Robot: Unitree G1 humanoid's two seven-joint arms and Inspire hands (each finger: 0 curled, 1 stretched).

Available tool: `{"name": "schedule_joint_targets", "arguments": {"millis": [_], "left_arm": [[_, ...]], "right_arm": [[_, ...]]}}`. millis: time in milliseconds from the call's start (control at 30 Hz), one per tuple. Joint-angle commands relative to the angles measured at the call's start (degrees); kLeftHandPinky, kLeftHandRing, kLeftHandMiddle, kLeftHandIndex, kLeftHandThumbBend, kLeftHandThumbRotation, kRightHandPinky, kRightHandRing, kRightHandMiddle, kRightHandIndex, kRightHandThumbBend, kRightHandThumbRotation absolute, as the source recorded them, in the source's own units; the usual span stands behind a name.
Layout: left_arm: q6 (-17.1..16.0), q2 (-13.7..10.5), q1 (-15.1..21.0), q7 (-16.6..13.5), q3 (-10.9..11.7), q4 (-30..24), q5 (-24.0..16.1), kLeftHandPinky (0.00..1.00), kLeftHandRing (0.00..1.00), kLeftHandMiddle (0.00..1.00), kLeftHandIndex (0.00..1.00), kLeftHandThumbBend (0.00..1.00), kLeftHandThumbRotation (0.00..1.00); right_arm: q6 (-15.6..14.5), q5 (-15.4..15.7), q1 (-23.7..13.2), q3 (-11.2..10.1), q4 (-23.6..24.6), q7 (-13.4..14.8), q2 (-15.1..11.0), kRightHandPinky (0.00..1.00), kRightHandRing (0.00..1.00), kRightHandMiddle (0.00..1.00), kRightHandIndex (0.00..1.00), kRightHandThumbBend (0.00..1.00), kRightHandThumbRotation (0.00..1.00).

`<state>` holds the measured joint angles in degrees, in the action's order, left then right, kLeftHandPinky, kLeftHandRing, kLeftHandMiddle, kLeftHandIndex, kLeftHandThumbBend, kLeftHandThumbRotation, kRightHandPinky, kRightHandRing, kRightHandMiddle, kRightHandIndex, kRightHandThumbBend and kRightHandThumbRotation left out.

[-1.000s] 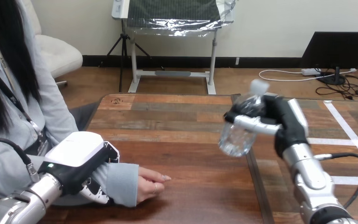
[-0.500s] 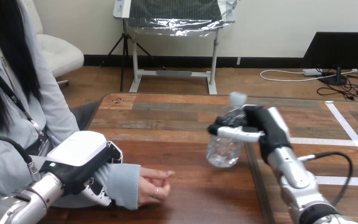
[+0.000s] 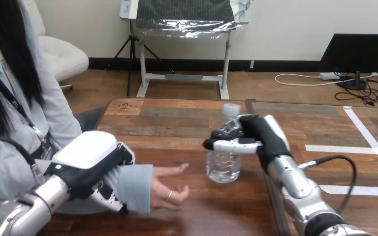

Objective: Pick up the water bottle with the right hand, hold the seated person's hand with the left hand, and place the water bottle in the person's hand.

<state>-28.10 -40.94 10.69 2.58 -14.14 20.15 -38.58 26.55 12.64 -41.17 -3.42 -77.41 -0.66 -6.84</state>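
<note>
A clear water bottle point(image 3: 223, 162) with a white cap hangs upright just above the table, with my right hand point(image 3: 256, 135) shut round its upper half. The person's hand point(image 3: 170, 186) is at the lower middle, lifted and turned palm-sideways with its fingers partly open toward the bottle, a short gap left of it. My left hand point(image 3: 96, 164) is curled round the person's sleeved forearm just behind the wrist, its fingers wrapping underneath.
The wooden table point(image 3: 177, 120) stretches ahead, with a dark seam point(image 3: 270, 196) running front to back under my right arm. White tape strips point(image 3: 354, 147) lie on the table's right part. The person sits at the left side.
My right hand has carried the bottle leftward and lower, toward the person's hand. The person's hand has risen off the table and turned open, with my left hand lifting the forearm.
</note>
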Motion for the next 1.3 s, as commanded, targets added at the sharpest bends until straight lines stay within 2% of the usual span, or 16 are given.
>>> {"name": "schedule_joint_targets", "arguments": {"millis": [0,633,933,1133,1267], "left_arm": [[0.0,-0.2,7.4,-0.3,4.8,-8.7,3.4,0.25,0.26,0.31,0.32,0.84,0.00],[0.7,0.8,10.5,1.2,4.2,-7.8,2.5,0.25,0.26,0.32,0.33,0.83,0.00],[0.8,1.7,12.3,1.9,3.7,-5.9,2.6,0.26,0.27,0.32,0.34,0.83,0.00],[-0.5,2.4,13.8,0.9,3.1,-3.3,2.2,0.27,0.27,0.32,0.34,0.83,0.00],[-1.3,3.0,14.7,0.3,2.7,-1.6,2.0,0.27,0.27,0.32,0.34,0.84,0.00]], "right_arm": [[0.5,0.8,-9.5,0.9,1.0,1.7,0.5,0.23,0.25,0.32,0.38,0.79,0.00],[2.5,0.7,-7.9,1.5,1.4,-1.2,2.3,0.23,0.25,0.32,0.36,0.79,0.00],[5.1,-0.2,-6.5,1.2,2.1,-3.5,3.4,0.23,0.24,0.31,0.35,0.79,0.00],[7.4,-0.3,-5.5,1.3,2.7,-4.2,4.0,0.22,0.24,0.31,0.35,0.80,0.00],[8.6,-1.1,-4.8,0.9,3.1,-5.7,4.6,0.23,0.25,0.31,0.35,0.81,0.00]]}}
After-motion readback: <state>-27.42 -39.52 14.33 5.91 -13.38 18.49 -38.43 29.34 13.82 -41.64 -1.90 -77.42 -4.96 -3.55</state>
